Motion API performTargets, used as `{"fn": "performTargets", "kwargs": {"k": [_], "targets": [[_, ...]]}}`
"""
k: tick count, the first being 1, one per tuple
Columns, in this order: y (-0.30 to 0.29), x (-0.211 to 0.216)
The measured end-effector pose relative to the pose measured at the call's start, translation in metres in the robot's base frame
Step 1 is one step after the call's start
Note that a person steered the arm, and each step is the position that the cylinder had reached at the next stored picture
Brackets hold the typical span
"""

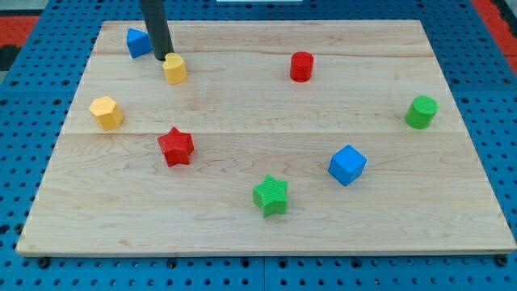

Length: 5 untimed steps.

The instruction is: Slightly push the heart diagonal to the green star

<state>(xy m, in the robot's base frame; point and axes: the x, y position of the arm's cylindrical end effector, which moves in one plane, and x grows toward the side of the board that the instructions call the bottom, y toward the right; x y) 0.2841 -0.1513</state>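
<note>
A yellow heart lies near the board's top left. My tip stands right against the heart's upper left side, between it and a blue triangle. The rod comes down from the view's top edge. The green star lies low in the middle of the board, far down and to the right of the heart.
On the wooden board: a yellow hexagon at the left, a red star below the heart, a red cylinder at top middle, a blue cube right of the green star, a green cylinder at far right.
</note>
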Motion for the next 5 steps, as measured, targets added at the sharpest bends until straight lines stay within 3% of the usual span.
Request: {"fn": "performTargets", "kwargs": {"k": [5], "targets": [[0.020,0.015]]}}
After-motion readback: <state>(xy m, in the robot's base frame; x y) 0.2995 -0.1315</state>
